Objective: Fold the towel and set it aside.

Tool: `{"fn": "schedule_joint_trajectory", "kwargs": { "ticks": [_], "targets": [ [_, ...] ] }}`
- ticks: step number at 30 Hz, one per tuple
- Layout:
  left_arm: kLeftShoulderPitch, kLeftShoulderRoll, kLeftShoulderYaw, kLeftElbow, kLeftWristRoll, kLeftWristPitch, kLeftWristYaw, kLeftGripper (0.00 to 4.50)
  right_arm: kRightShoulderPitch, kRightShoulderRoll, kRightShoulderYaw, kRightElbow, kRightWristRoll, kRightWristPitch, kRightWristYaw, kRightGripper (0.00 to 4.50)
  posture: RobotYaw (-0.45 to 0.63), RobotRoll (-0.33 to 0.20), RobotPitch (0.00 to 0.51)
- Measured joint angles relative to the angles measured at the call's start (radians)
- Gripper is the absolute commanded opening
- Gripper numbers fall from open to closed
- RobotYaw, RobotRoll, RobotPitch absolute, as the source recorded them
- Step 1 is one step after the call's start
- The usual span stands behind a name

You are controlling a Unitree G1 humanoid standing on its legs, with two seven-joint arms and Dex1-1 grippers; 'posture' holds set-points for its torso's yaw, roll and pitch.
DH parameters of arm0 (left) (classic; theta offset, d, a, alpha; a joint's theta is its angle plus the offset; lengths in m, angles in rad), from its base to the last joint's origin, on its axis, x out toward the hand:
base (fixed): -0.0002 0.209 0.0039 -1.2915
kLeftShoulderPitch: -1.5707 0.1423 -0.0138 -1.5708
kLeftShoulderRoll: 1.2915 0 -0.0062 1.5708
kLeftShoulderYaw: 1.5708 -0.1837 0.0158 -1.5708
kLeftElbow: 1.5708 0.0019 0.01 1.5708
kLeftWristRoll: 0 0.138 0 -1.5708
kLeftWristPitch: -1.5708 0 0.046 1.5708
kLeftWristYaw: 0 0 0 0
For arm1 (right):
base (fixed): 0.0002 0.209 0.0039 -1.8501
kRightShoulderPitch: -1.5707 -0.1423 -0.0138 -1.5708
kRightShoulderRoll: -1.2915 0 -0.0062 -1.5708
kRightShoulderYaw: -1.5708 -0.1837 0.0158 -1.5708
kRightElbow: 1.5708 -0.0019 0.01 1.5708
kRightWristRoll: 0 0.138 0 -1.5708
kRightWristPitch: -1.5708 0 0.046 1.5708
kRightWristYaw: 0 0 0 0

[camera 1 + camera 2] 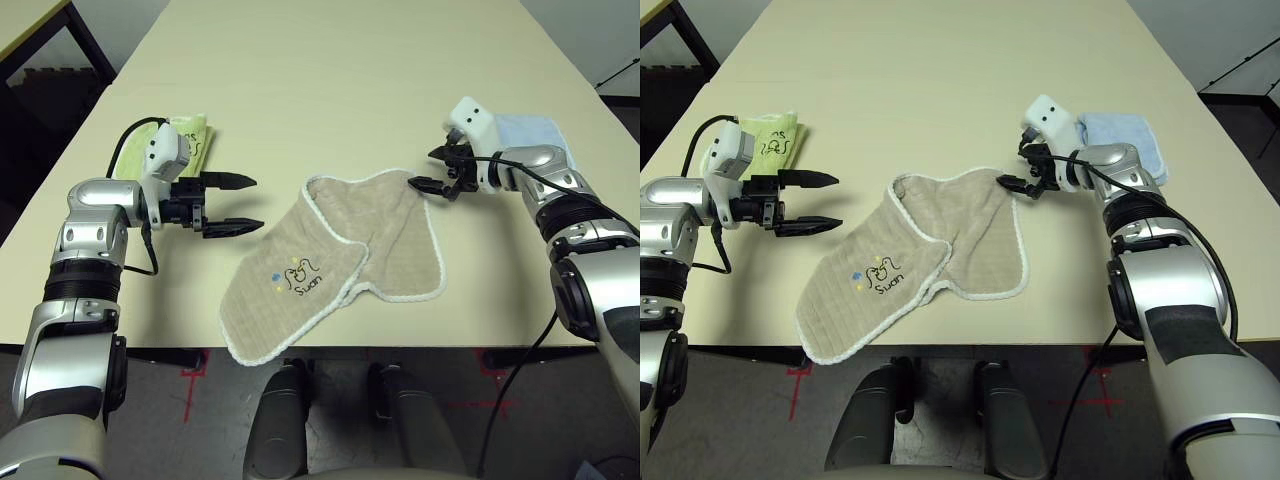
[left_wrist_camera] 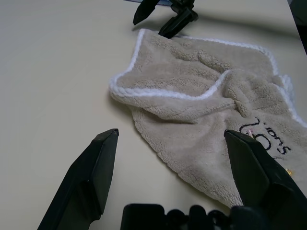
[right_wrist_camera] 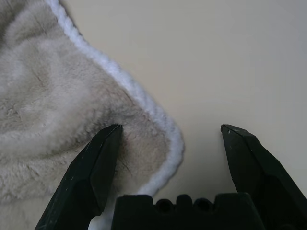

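Loosely crumpled near the front edge of the counter [image 1: 330,70], the towel [image 1: 340,255] shows dark stitched "Swan" lettering [image 1: 305,283] beside blue and yellow dots. Both hands are spread wide and empty: the left hand [image 1: 240,203] hangs beside it, the right hand [image 1: 428,168] at its far corner.

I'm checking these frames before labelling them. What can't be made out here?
- Light blue folded towel: partly hidden behind the right arm in the head views.
- Yellow-green folded towel: partly covered by the left wrist housing.
- Beige terry towel: its underside and inner layers are hidden by its own folds.
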Motion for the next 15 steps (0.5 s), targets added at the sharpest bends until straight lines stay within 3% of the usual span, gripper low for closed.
{"fn": "schedule_joint_trajectory", "kwargs": {
  "ticks": [5,6,11,15],
  "targets": [
    [0.016,0.004,0.000,-0.039,-0.006,0.013,0.001,4.46,-0.019,0.001,0.019,0.004,-0.021,0.026,0.004,4.50,0.16,0.000,0.245],
    [0.020,0.007,0.000,-0.050,-0.006,0.015,0.001,4.49,-0.020,0.001,0.019,0.004,-0.021,0.031,0.007,4.32,0.16,0.000,0.243],
    [0.021,0.013,0.000,-0.057,-0.007,0.019,0.001,4.50,-0.020,0.002,0.018,0.003,-0.016,0.050,0.040,2.89,0.15,0.000,0.240],
    [0.021,0.013,-0.001,-0.057,-0.007,0.019,0.001,4.50,-0.019,-0.001,0.007,0.003,-0.006,0.056,0.054,1.31,0.14,0.000,0.232]
  ]
}}
